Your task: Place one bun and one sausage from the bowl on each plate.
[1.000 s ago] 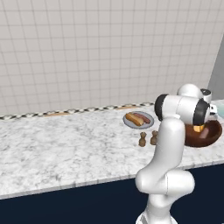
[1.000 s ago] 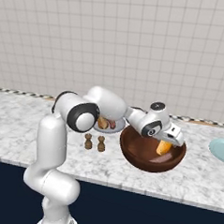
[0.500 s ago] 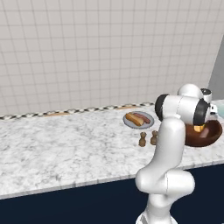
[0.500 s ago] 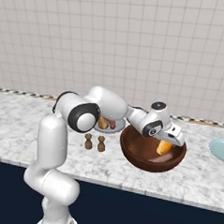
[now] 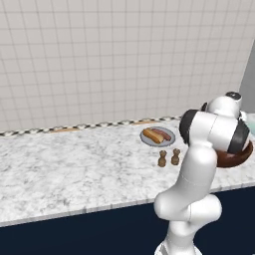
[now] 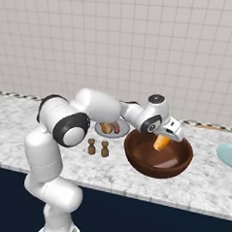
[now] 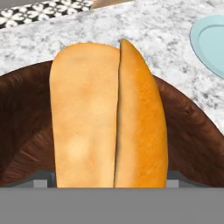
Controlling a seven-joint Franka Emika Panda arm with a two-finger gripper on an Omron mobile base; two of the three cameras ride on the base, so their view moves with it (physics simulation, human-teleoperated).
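Note:
The large brown bowl [image 6: 134, 160] stands on the marble counter, and its dark inner wall [image 7: 26, 131] shows in the hand view. My gripper [image 6: 165, 137] reaches down into the bowl, shut on a split golden bun [image 7: 109, 113] that stands lengthwise between the fingertips [image 7: 43, 179]. From the right base view the bun [image 6: 160, 142] hangs tilted over the bowl's inside. The grey plate [image 5: 169, 141] behind the shakers carries a bun [image 5: 151, 135] and a sausage [image 5: 162, 133]. To the bowl's right lies the pale teal plate [image 6: 228, 155], bare where it shows [image 7: 210, 39].
Two small brown shakers [image 6: 91, 146] [image 6: 105, 149] stand between the grey plate and the counter's front edge, just left of the bowl. A tiled wall with a patterned strip [image 7: 39, 13] runs behind the counter. Open marble stretches to the left [image 5: 60, 164].
The jaws have stayed shut on the bun in the bowl. The arm has moved, but the things on the counter have stayed where they were.

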